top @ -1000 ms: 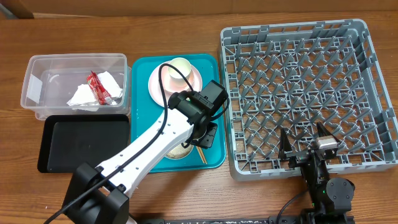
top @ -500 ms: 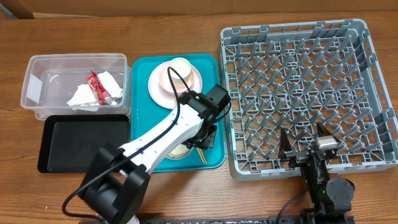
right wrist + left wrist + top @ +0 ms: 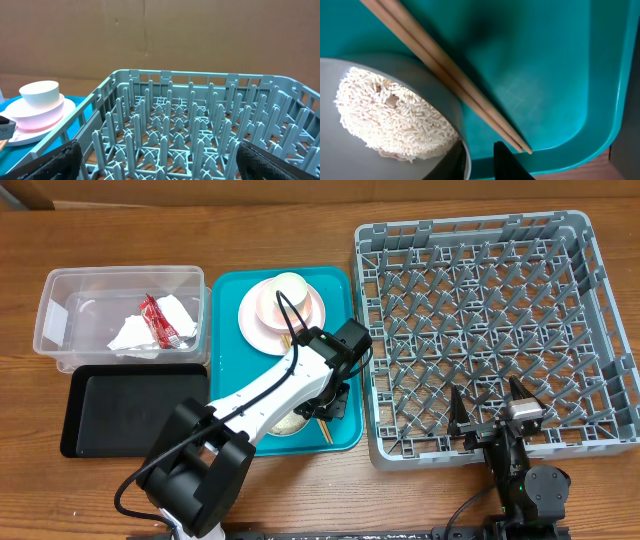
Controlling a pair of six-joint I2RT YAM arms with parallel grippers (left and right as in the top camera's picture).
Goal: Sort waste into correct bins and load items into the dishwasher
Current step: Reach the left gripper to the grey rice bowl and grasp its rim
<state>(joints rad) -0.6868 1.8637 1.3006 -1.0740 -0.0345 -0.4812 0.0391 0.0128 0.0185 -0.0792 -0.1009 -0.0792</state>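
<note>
Left gripper [image 3: 480, 165]: partly open, my fingers [image 3: 507, 162] either side of the bowl [image 3: 340, 155] rim, not clamped | chopsticks [image 3: 445, 75] beside bowl on tray [image 3: 555, 75] | right gripper [image 3: 157, 150]: wide open, holding nothing

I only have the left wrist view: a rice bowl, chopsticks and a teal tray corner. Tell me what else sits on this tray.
Observer: A pink plate with a cream cup on it stands at the far end of the tray.
Operator: Report what the rack holds.
Observer: The grey rack, right of the tray, holds no dishes.
Operator: Give me the clear bin's contents.
Observer: The clear tub, left of the tray, holds a red wrapper and a white napkin.
</note>
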